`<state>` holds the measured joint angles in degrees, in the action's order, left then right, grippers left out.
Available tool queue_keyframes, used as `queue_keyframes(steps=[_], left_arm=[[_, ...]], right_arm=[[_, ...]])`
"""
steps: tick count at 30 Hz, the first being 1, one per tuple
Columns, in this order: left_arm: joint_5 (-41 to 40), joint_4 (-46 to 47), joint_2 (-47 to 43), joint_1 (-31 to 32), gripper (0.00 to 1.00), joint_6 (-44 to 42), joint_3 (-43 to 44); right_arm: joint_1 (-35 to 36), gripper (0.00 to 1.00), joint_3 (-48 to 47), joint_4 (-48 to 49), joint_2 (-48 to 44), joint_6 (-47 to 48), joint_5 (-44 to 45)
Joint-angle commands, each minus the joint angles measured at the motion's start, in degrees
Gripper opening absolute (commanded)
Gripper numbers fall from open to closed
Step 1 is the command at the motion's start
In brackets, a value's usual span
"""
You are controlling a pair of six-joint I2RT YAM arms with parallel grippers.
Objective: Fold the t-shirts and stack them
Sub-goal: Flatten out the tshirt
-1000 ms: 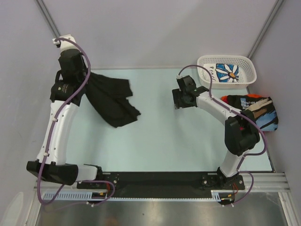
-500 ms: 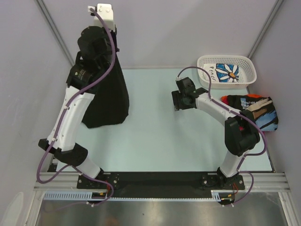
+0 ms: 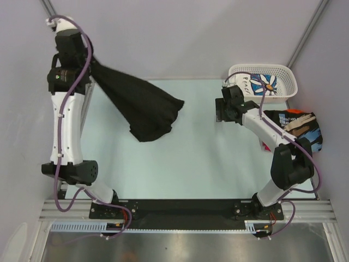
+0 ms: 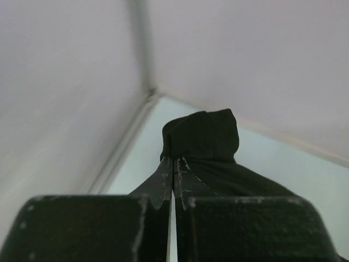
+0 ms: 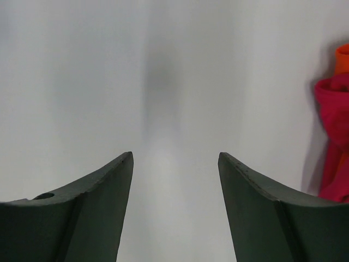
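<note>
My left gripper (image 3: 90,64) is raised high at the far left and shut on a black t-shirt (image 3: 143,106), which hangs in the air and swings out to the right over the table. In the left wrist view the jaws (image 4: 173,164) are pressed together on a fold of the black t-shirt (image 4: 203,136). My right gripper (image 3: 220,111) is open and empty above the table, left of the basket. In the right wrist view its fingers (image 5: 174,158) stand wide apart over bare surface, with a red t-shirt (image 5: 334,142) at the right edge.
A white lattice basket (image 3: 289,76) at the back right holds a white daisy-print shirt (image 3: 263,83). A pile of folded shirts (image 3: 294,128), black print and red, lies at the right edge. The pale table (image 3: 191,158) is walled on three sides.
My left arm swung back to the far left corner, and the black t-shirt flared out to the right. My right gripper moved right, toward the basket.
</note>
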<state>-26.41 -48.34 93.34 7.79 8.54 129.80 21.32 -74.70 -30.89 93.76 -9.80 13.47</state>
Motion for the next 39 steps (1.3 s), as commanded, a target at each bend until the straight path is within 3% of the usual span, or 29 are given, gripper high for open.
queue_keyframes(steps=[1,7,9,10,11,12,13,14,15,16,17,19,20,21,24,25,26,27,28,31,32,34,35,37,38,39], left_arm=[[-12.5,-2.7,-7.1,-9.3,0.00,3.8,-4.0],[-18.1,-2.9,-9.5,-8.3,0.00,2.1,2.6],[-22.3,-0.2,-8.5,-4.0,0.00,-2.5,7.6],[-24.5,2.1,-8.0,1.7,0.00,-6.0,9.3],[-32.7,10.5,-7.5,5.8,0.00,-10.7,11.6],[-35.6,17.4,-7.4,9.7,0.00,-24.2,11.1],[-38.2,25.8,-6.9,16.9,0.00,-32.4,9.7],[-39.5,41.9,-6.0,19.9,0.00,-40.8,7.0],[-41.0,47.2,-4.6,22.2,0.00,-52.7,7.0],[-41.0,50.8,-2.4,25.2,0.00,-54.9,6.2],[-41.0,46.4,-1.3,26.1,0.00,-53.8,6.4],[-37.9,36.3,1.1,27.7,0.00,-41.3,7.2],[-35.7,26.5,3.8,28.0,0.00,-36.4,6.8],[-33.9,22.0,5.3,28.4,0.00,-27.1,6.7],[-22.7,7.8,12.2,30.3,0.00,-9.7,7.0],[-10.4,6.3,14.3,30.7,0.00,-6.4,6.8],[-5.4,3.4,16.5,31.0,0.00,-4.1,7.5],[-1.1,3.0,21.5,31.5,0.00,1.1,7.7],[10.1,3.4,24.2,32.5,0.00,1.3,7.9],[23.0,1.8,36.5,35.2,0.00,4.9,16.8],[31.2,2.8,38.8,35.6,0.00,8.1,18.9],[38.8,4.3,42.3,36.9,0.00,9.4,18.7],[45.7,6.5,42.6,37.4,0.00,10.3,16.6],[51.7,9.1,42.4,38.5,0.00,11.0,11.8],[56.8,9.3,42.2,38.8,0.05,11.0,10.9],[58.1,9.5,41.8,38.9,0.26,10.8,10.3]], right_arm=[[-0.5,0.69,2.2,1.2,-5.1,0.3,2.8],[-0.4,0.69,6.3,-0.4,-9.8,-1.4,5.1],[-0.6,0.69,7.3,-0.5,-11.2,-1.3,5.9],[-0.6,0.69,8.0,-0.7,-11.6,-1.2,6.3],[-0.7,0.69,8.2,-0.7,-11.8,-1.2,6.4],[-0.7,0.69,8.4,-0.7,-12.0,-1.1,6.3],[-0.7,0.69,8.9,-0.6,-12.1,-1.3,6.1],[-0.7,0.69,9.0,-0.5,-12.3,-1.4,5.9],[-0.7,0.69,9.2,-0.3,-12.3,-1.4,5.9],[-0.8,0.69,9.5,0.0,-12.3,-1.5,5.6],[-0.8,0.69,9.6,0.0,-12.3,-1.6,5.5],[-0.8,0.68,9.7,0.3,-12.5,-1.5,5.1],[-0.8,0.69,9.7,0.4,-12.5,-1.4,5.3],[-0.8,0.69,9.7,0.3,-12.6,-1.4,5.5],[-1.3,0.69,10.1,0.4,-13.7,-1.2,6.6],[-1.5,0.69,10.3,0.6,-14.0,-1.2,6.9],[-2.2,0.68,10.4,0.5,-14.6,-1.1,6.8],[-2.2,0.69,10.7,0.5,-15.0,-1.3,6.9],[-2.4,0.69,10.8,0.5,-15.3,-1.3,7.7],[-3.2,0.69,11.2,0.2,-16.2,-0.8,8.0],[-3.3,0.69,11.4,0.1,-16.4,-0.7,8.0],[-3.6,0.69,11.9,-0.3,-17.2,-0.9,8.8],[-3.8,0.69,12.0,-0.4,-17.5,-0.9,8.9],[-4.0,0.69,12.6,-0.5,-18.1,-1.4,9.6],[-4.0,0.69,12.6,-0.5,-18.1,-1.2,9.6],[-3.8,0.69,12.4,-0.6,-18.0,-1.2,9.2]])
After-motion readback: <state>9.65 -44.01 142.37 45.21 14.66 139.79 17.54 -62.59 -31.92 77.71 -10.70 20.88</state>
